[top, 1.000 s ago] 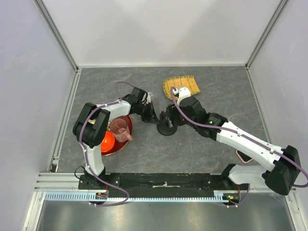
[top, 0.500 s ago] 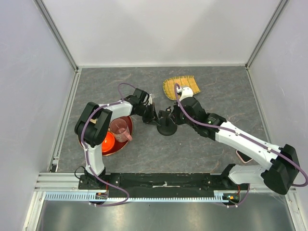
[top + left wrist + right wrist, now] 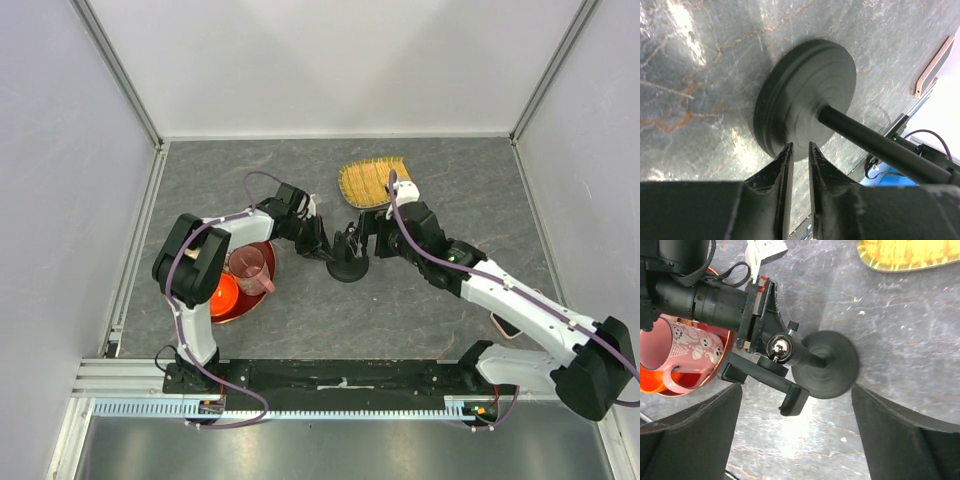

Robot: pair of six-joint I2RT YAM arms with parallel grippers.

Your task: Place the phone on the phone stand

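The black phone stand (image 3: 348, 264) stands upright mid-table, with its disc base (image 3: 832, 365) on the table and its cradle arm (image 3: 765, 374) on top. My left gripper (image 3: 325, 245) is low at the stand's left side. Its jaws stand nearly together with nothing between them, tips (image 3: 800, 146) at the base's edge (image 3: 810, 95). My right gripper (image 3: 368, 232) is open wide just right of the stand, and the stand shows between its fingers (image 3: 797, 386). The pink-edged phone (image 3: 499, 322) lies at the near right, mostly hidden under my right arm; one end shows in the left wrist view (image 3: 935, 64).
A red tray (image 3: 266, 250) left of the stand holds a pink mug (image 3: 250, 268) and an orange bowl (image 3: 222, 292). A yellow woven mat (image 3: 372, 180) lies behind the stand. Grey walls and metal rails enclose the table.
My right gripper is still just right of the stand, and it now stands open. My left gripper stays at the stand's left side.
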